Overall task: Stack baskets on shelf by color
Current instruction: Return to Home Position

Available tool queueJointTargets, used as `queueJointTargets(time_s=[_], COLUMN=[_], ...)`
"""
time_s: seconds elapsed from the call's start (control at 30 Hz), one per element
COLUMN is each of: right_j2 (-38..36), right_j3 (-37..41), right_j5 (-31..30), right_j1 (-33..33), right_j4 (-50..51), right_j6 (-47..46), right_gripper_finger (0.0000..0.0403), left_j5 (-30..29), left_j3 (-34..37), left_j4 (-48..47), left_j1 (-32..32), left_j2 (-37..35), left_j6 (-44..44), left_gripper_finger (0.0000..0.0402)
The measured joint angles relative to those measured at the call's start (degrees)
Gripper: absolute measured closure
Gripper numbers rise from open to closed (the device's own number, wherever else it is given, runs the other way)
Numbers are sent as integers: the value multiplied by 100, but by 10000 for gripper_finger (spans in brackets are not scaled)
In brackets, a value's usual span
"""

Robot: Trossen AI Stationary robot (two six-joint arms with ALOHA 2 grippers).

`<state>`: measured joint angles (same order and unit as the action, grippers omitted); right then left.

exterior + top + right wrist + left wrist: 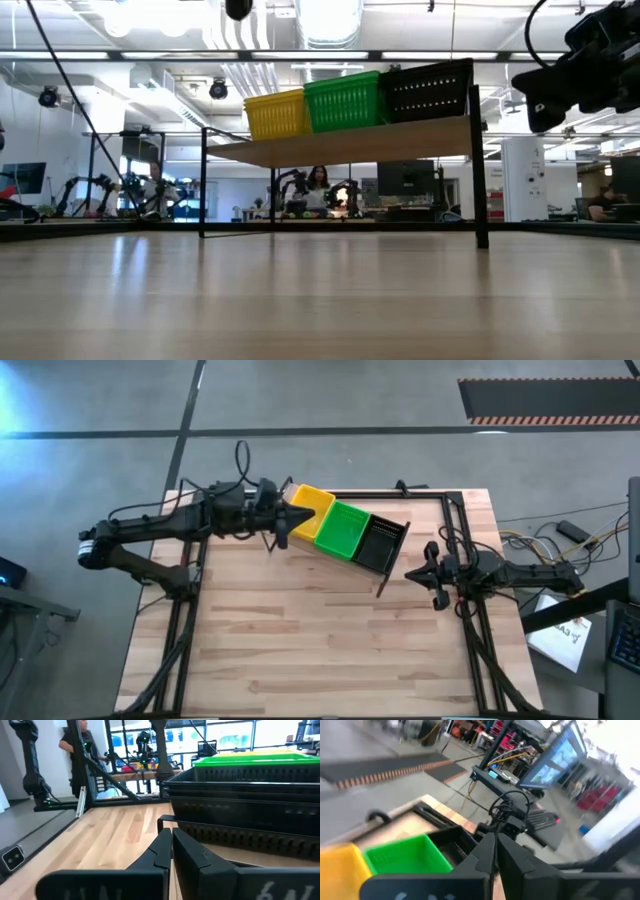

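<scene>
High view: your desk (330, 650) is pale slatted wood in a black frame, on grey concrete floor; a striped mat (545, 400) lies at the far right. The shelf (392, 563) sits skewed near the far edge, with the yellow baskets (312, 508), green baskets (343, 527) and black baskets (378, 543) side by side on it. The left end effector (300, 518) hangs just beside the yellow end; the right end effector (428, 572) is near the black end, apart from it.

Low view: the shelf (350, 146) stands on thin black legs; yellow (278, 115), green (343, 102) and black (428, 90) run along it. The right arm (585, 55) enters at the upper corner. Behind is a bright workshop with ceiling ducts, and a person (318, 180) shows far off.

Left wrist view: the left end effector (494, 857) is clenched on nothing; the yellow (340, 865) and green (405, 855) baskets lie beyond it, and a monitor (555, 760) glows farther back.

Right wrist view: the right end effector (171, 847) is likewise clenched and empty; the black baskets (245, 795) sit nested, with green (255, 760) behind them. A person (80, 750) stands past the desk (115, 835).
</scene>
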<state>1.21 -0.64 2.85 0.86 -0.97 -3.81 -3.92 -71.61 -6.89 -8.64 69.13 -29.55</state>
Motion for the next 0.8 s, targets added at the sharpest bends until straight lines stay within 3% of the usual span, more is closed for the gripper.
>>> queueJointTargets(time_s=[0.17, 0.3, 0.63, 0.8], right_j2=[84, 75, 83, 83], right_j3=[2, 2, 2, 4], right_j5=[2, 2, 2, 3], right_j1=[0, 0, -2, 0], right_j4=[-6, -7, -9, -11], right_j6=[-7, -6, -15, -18], right_gripper_finger=[394, 394, 394, 394], left_j5=[103, 122, 40, 41], left_j3=[185, 671, 3277, 4480], left_j4=[-556, -927, -16, 36], left_j1=[-13, -68, -269, -275], left_j2=[-556, -1231, -3498, -4400], left_j6=[1201, 1513, 2768, 2675], left_gripper_finger=[400, 400, 400, 400])
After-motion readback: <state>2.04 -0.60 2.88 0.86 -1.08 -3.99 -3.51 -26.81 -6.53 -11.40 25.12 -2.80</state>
